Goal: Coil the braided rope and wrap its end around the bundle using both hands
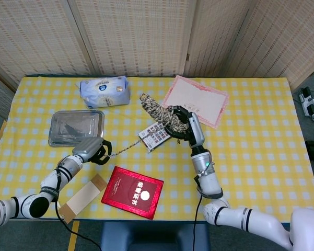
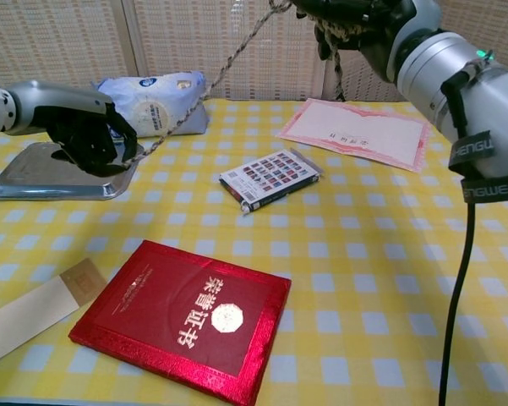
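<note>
The coiled bundle of braided rope [image 1: 158, 112] is gripped by my right hand [image 1: 182, 123], raised above the table centre; in the chest view that hand [image 2: 355, 12] sits at the top edge. One strand of rope [image 2: 204, 90] runs taut, down and left, from the bundle to my left hand [image 2: 91, 135]. My left hand [image 1: 93, 151] holds the rope's end low over the table, beside the metal tray [image 1: 76, 127].
A red booklet [image 1: 132, 191] and a tan card [image 1: 82, 197] lie near the front edge. Under the bundle lies a small patterned box [image 2: 269, 178]. A pink-bordered certificate [image 1: 194, 100] and a blue tissue pack [image 1: 104, 91] sit further back.
</note>
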